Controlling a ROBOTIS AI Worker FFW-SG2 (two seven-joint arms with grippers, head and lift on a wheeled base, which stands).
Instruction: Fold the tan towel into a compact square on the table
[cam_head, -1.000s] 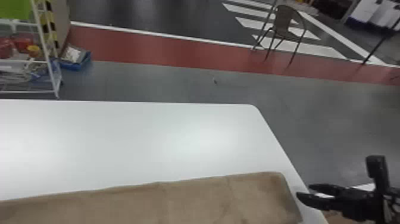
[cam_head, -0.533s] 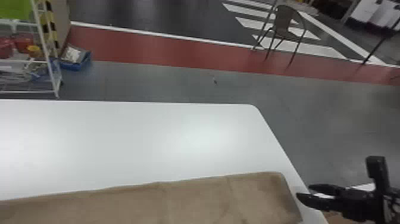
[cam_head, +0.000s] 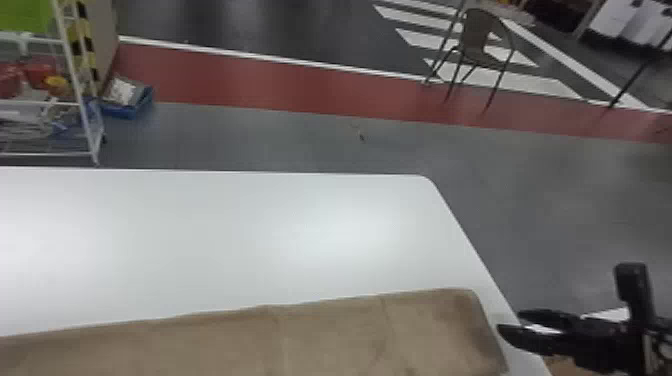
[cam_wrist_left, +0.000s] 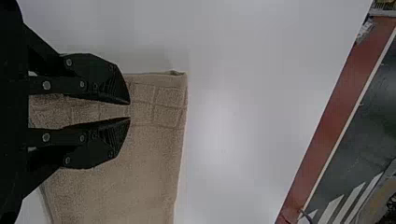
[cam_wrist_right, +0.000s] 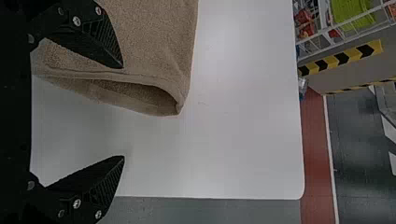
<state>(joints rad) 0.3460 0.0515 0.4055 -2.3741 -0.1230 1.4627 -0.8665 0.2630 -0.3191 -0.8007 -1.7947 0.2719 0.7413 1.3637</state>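
One tan towel (cam_head: 325, 340) is all we count for the task, laid on one white table (cam_head: 250, 240). In the head view it runs as a long, folded strip along the bottom of the frame, from the left edge to the lower right, its upper edge rising gently toward the right. We see two crease lines crossing it, right of the middle.

We count two grippers, each with two black fingers. The right gripper (cam_head: 510, 321) comes in at the lower right of the head view, its tips just beside the towel's right-hand end. In the right wrist view, the right gripper (cam_wrist_right: 123, 112) is spread wide with nothing caught in it: one finger, at upper left, overlaps the towel, while the other, at lower left, lies over the table. Near the upper middle of that frame, we see the towel's layers part at one end, leaving a small, dark pocket. We cannot tell whether the finger touches the cloth.

The left gripper (cam_wrist_left: 130, 111) is at the left of its own wrist view, its tips drawn near each other with a narrow gap between them. The towel lies behind both fingers and past their tips, reaching the bottom of the frame; we see no cloth pinched there.

Beyond the table we see one white rack (cam_head: 77, 90) at upper left.
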